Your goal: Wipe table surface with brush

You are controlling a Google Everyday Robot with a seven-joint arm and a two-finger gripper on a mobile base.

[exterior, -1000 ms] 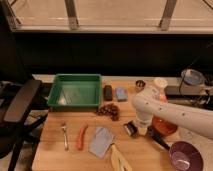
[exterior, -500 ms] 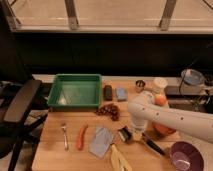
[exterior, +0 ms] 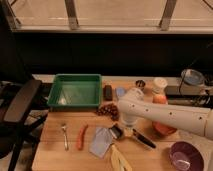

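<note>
Brush (exterior: 131, 136): is held in the gripper over the bench near its front middle, squarish head toward the grey-blue cloth, thin black handle slanting off toward the purple bowl.
Bench (exterior: 55, 152): pale wooden planks, carrying everything listed here but the gripper and the brush.
Gripper (exterior: 129, 121): at the end of the white arm that comes in from the right, low over the bench just above the brush head; it is clenched.
Grey-blue cloth (exterior: 101, 141): crumpled flat, touching or nearly touching the brush head on its left.
Green tray (exterior: 76, 90): at the back left of the bench.
Black block (exterior: 107, 92): just right of the tray.
Fork (exterior: 65, 136): front left, lying roughly front to back.
Orange carrot-like piece (exterior: 81, 137): just right of the fork.
Purple bowl (exterior: 186, 156): front right corner.
Banana (exterior: 118, 160): at the front edge, below the cloth.
Dark grape-like cluster (exterior: 108, 110): between the tray and the arm.
</note>
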